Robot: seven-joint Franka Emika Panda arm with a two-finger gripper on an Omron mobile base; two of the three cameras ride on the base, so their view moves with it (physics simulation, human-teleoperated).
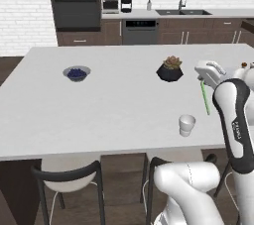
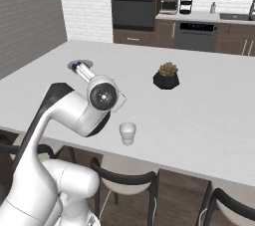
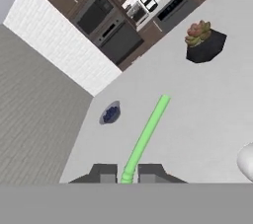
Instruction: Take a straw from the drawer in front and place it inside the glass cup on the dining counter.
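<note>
Currently, the gripper [image 3: 123,174] is closing narrowly on the straw [image 3: 146,136], pinching its ribbed upper end between the two dark fingertips [image 3: 104,173]. In the hand view, the green shaft is running from the jaws at 6 o'clock up toward 1 o'clock, with its free tip ending over bare white surface. In the left base view, the straw [image 1: 204,97] is hanging below the white hand at 3 o'clock in the picture, pointing down and slightly to the right, above the dining counter [image 1: 99,110] and clear of its top.

The glass cup [image 1: 186,124] is standing upright on the dining counter near its front edge. In the left base view it is sitting at roughly 8 o'clock from the straw's lower tip, near it but apart. In the hand view the glass cup [image 3: 246,161] is showing as a pale rounded form at the 4 o'clock edge, well to the side of the straw's line. In the right base view the glass cup [image 2: 127,133] is sitting just beside the arm's elbow housing, at its 4 o'clock.

The black plant pot [image 1: 169,70] with a succulent is resting farther back on the counter, at 11 o'clock from the cup. The grey bowl [image 1: 77,73] with blue contents is lying well apart, toward 10 o'clock.
</note>
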